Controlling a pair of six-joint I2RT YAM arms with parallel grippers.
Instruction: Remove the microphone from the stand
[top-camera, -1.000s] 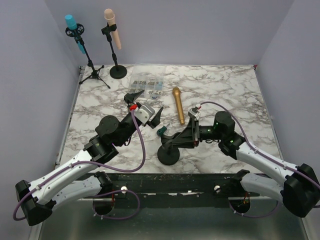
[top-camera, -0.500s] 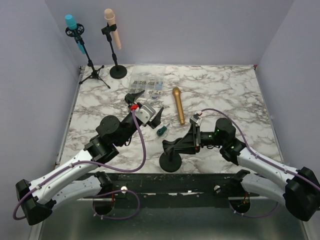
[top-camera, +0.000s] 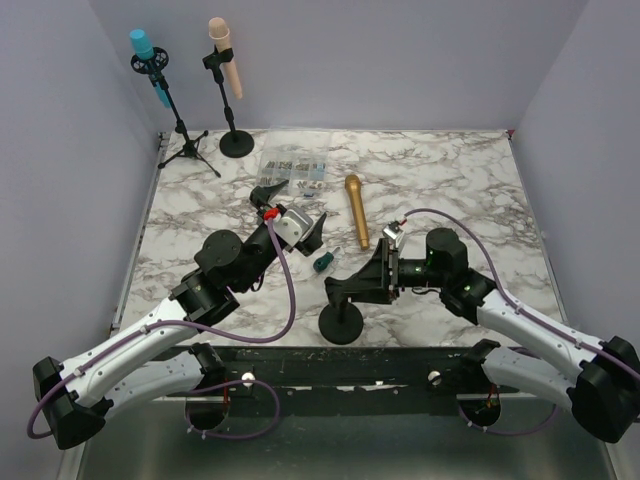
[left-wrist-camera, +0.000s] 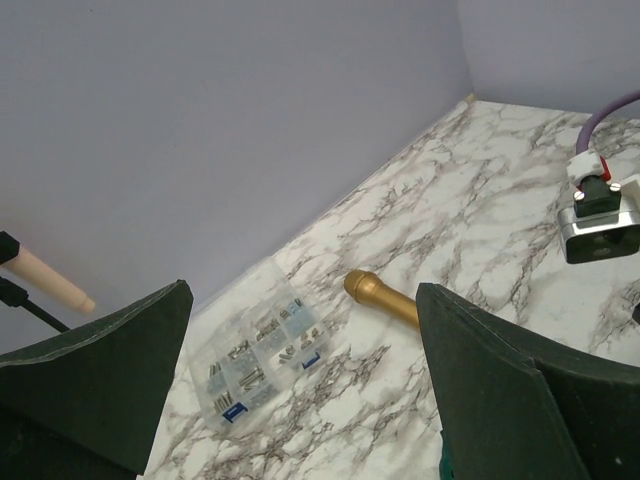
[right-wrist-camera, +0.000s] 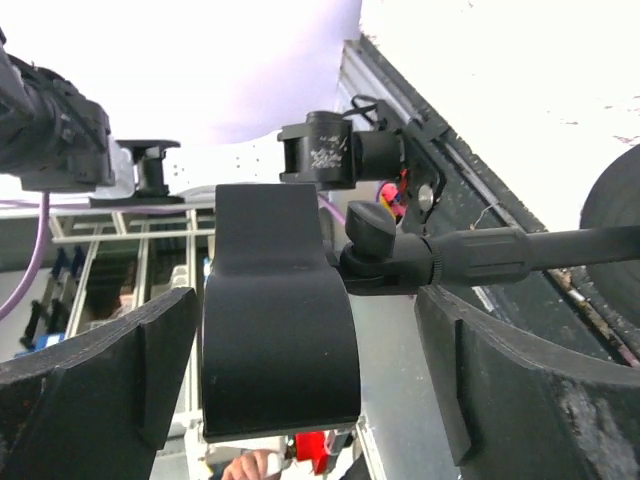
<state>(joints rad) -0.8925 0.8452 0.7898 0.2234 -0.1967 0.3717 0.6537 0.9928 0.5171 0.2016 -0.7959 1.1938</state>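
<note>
1. Since 1 second ago the stand (top-camera: 341, 318) has ended up a bit closer to the near edge and more upright, round base flat on the marble table (top-camera: 450, 180). In the last half second it has barely budged.
2. Gold microphone (top-camera: 355, 211) is already out. It's lying flat on the table, well apart from the stand and just beside the clear parts box (top-camera: 292, 168).
3. Right wrist view shows the stand's clip (right-wrist-camera: 280, 310) empty.
4. Right gripper (top-camera: 368, 283) has its fingers spread either side of that clip, with a gap on both sides, so it isn't pinching anything.
5. Left gripper (top-camera: 292, 208) is spread wide too. It's holding nothing and hovers over the table, facing the mic.
6. My read: removal looks done and the stand looks parked, so the right arm probably just needs to back off without knocking it over.
</note>
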